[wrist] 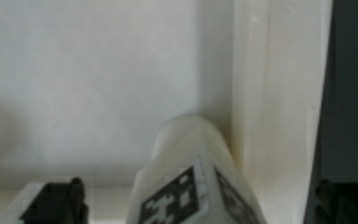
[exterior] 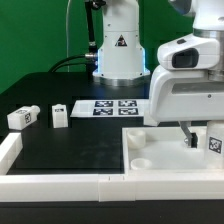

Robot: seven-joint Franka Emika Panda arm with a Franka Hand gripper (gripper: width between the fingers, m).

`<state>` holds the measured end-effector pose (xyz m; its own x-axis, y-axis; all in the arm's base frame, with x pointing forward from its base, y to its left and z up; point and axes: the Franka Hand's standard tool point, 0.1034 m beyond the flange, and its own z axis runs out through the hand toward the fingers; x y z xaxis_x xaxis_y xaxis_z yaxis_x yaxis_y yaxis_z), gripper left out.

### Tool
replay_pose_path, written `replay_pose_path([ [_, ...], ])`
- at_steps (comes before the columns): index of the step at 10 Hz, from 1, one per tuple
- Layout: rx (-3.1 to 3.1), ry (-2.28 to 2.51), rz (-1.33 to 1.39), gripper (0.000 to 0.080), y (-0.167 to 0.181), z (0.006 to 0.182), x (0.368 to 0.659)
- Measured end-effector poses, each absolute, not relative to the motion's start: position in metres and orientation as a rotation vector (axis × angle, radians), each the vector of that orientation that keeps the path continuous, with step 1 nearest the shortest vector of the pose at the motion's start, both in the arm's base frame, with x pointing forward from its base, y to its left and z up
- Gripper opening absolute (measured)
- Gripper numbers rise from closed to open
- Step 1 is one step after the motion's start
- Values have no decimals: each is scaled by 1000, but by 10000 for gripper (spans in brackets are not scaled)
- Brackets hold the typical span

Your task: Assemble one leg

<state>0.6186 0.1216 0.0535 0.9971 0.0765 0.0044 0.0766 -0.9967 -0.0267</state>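
Observation:
A leg (exterior: 213, 143), a white stubby block with a black-and-white tag, stands inside the large white tray-like piece (exterior: 165, 158) near the edge at the exterior view's right. My gripper (exterior: 203, 137) hangs right over it. In the wrist view the leg (wrist: 190, 175) rises between my two dark fingertips (wrist: 55, 202), with a gap on each side, so the gripper (wrist: 199, 206) is open around it. Two more legs (exterior: 22, 117) (exterior: 60, 114) lie on the black table at the exterior view's left.
The marker board (exterior: 108, 106) lies flat behind the tray. A low white wall (exterior: 50, 182) runs along the table's front and left side. The arm's base (exterior: 118, 50) stands at the back. The tray's raised rim (wrist: 261, 80) runs beside the leg.

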Motion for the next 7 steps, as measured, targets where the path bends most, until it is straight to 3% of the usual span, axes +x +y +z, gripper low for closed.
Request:
replay_pose_path([
  [4, -3027, -862, 36, 649, 115, 53, 616],
  [6, -3015, -939, 25, 649, 114, 53, 617],
  [7, -3016, -939, 25, 547, 113, 53, 618],
])
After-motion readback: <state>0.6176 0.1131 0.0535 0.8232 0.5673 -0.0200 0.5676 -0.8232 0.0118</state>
